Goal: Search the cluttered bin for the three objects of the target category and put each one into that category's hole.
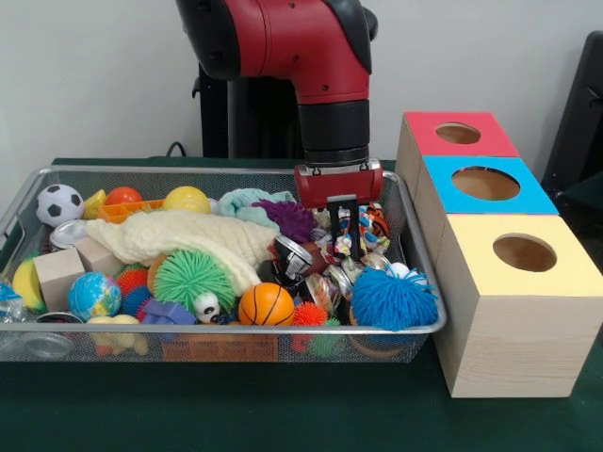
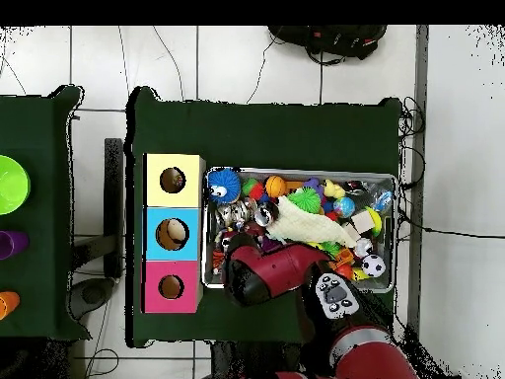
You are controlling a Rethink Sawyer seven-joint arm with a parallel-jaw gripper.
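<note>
Red arm (image 1: 311,56) points down at a slant into basket (image 1: 57,174). Claw (image 1: 343,222) narrow, touching rope toy (image 1: 363,226); grip unclear.

A robotics lab: a pedestal-mounted arm (image 1: 311,56) at a green-clothed surface (image 2: 266,123), cables (image 2: 419,128) trailing over a tiled floor (image 2: 108,59), and a toy-filled bin (image 1: 226,330) beside colour-coded boxes (image 1: 499,254).

Dark green table (image 1: 283,414) carrying two things: silver wire-mesh bin (image 1: 226,330), crammed with toys, and just beside it a row of three pale wooden boxes (image 1: 513,339), faces red, blue, yellow, one round hole each.
</note>
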